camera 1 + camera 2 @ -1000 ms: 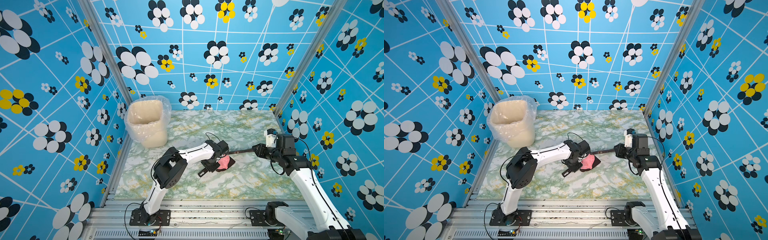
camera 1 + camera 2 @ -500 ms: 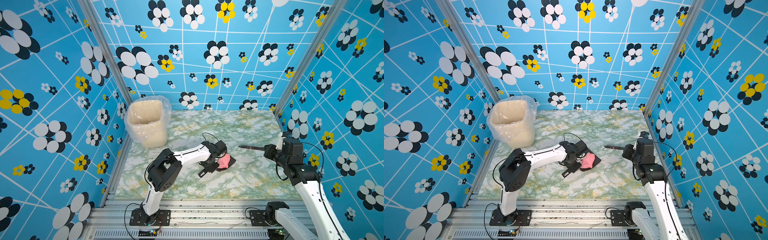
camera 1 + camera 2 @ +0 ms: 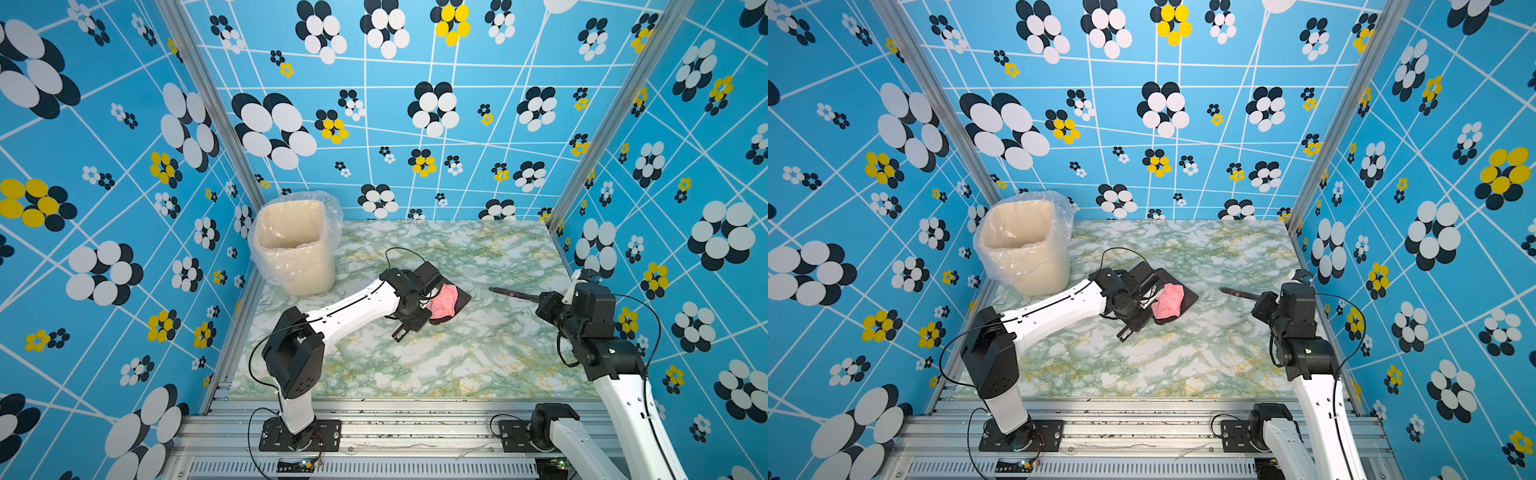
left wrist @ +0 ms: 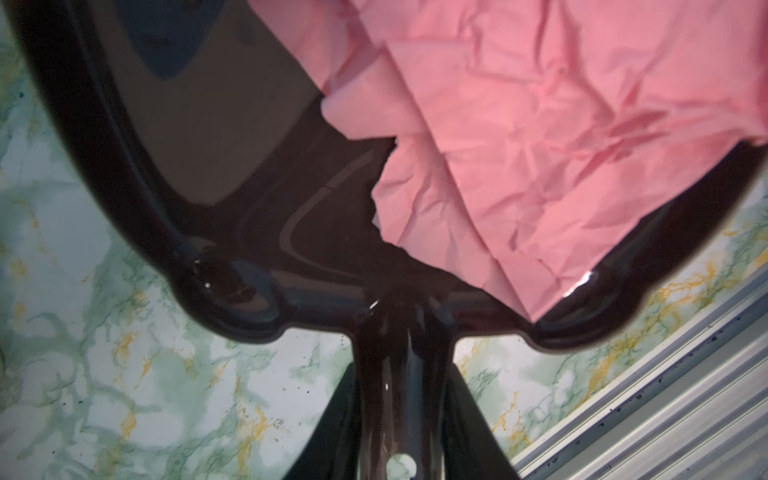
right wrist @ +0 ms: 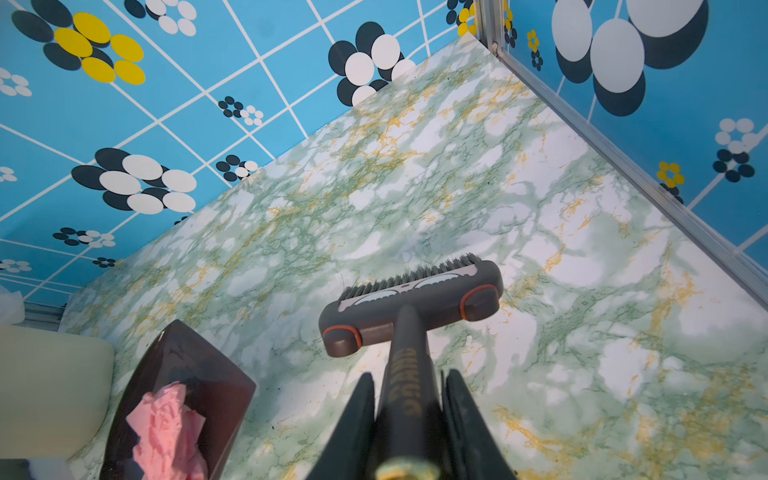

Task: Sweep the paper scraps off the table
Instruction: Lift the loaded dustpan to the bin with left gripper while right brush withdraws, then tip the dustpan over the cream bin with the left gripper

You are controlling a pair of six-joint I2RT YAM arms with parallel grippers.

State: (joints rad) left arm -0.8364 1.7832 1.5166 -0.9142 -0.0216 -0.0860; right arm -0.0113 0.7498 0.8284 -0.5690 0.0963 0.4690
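- marbled table (image 3: 457, 361) inside blue flowered walls (image 3: 104, 166).
- left gripper (image 4: 403, 382) clamped tight on the dustpan (image 4: 232, 174) handle; pink paper scraps (image 4: 540, 145) lie in the dustpan.
- right gripper (image 5: 409, 382) closed on the brush (image 5: 411, 299) handle.

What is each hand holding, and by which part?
The left hand grips the dustpan by its handle; the right hand grips the brush by its handle.

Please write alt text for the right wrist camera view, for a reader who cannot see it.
The right gripper holds a dark brush by its handle, the bristles pointing away over the green and white marble table. Off to one side a dark dustpan holds crumpled pink paper, next to a cream bin; blue flowered walls stand behind.
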